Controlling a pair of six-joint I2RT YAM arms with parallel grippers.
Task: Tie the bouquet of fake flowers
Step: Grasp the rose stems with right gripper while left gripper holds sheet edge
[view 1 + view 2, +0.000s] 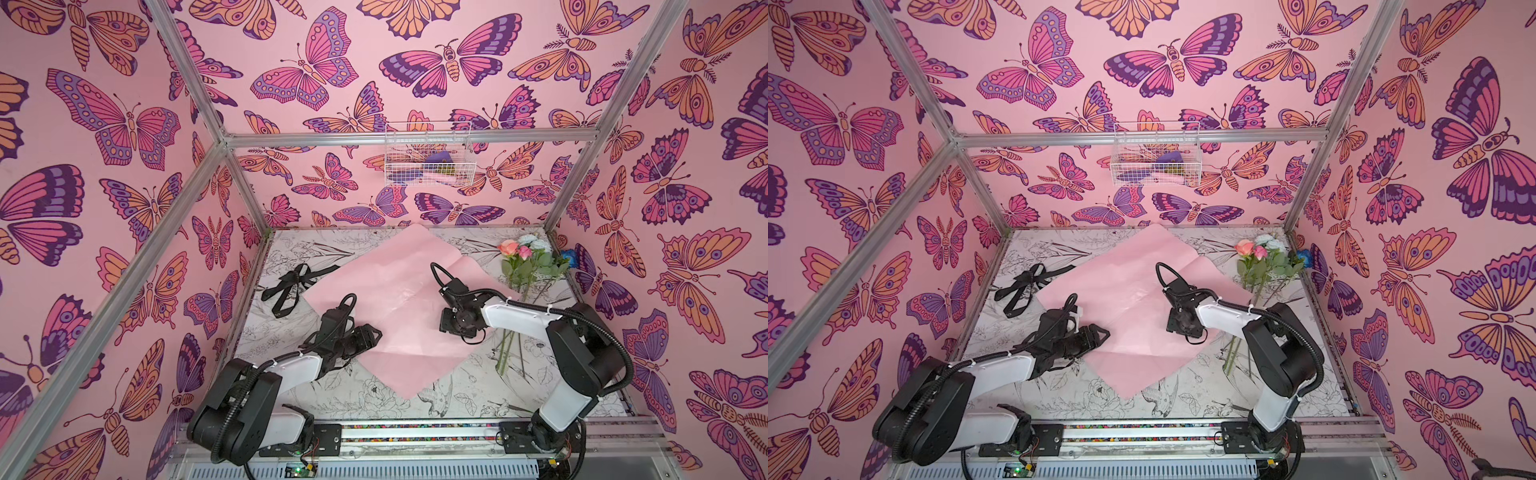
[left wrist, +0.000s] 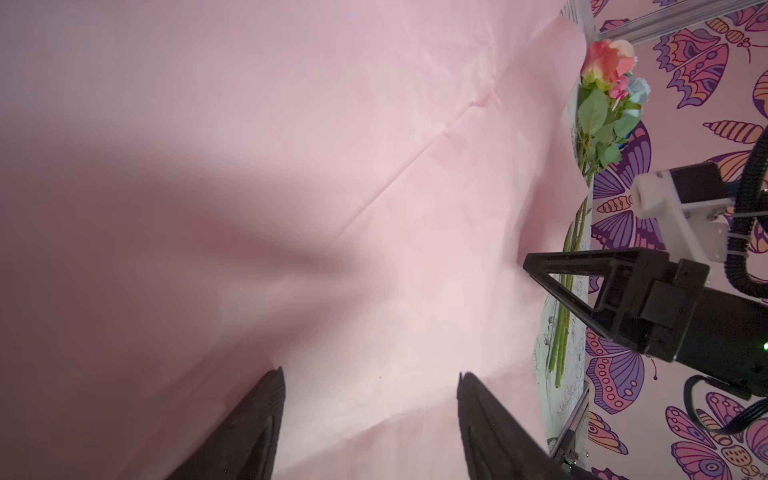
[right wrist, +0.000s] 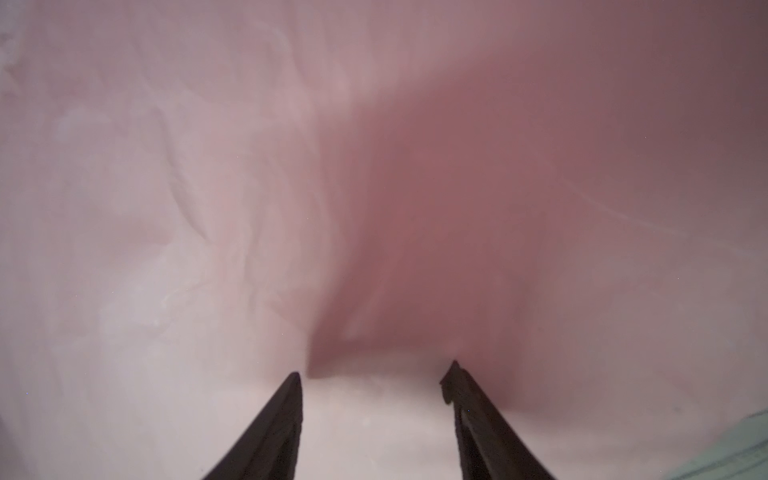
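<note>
At the far left of the bench (image 1: 478, 395), with its black-and-white botanical print, you have the long black ribbon (image 1: 291, 286) lying in a loose tangle. One end reaches the left edge of the large pale pink paper sheet (image 1: 395, 282). That sheet lies flat as a diamond across the middle of the bench.

Your left pincer (image 1: 374, 333) sits low over the sheet's near-left part. In the left wrist view its two dark fingers (image 2: 257, 428) stand well apart, with only pink paper showing between them.

On the back wall above the sheet hangs a white wire basket (image 1: 428, 156); its contents are too small to make out.

Your right pincer (image 3: 374, 370) hangs over the sheet's right half. Its jaws are spread too, and nothing is gripped.

Furthest right, the bouquet of fake flowers (image 1: 525, 266) lies on the bare bench just beside the sheet's right corner. Its peach-pink and pale blue-white blooms point to the back right corner, and its thin green stems run forward under the right arm. Neither pincer touches it.
</note>
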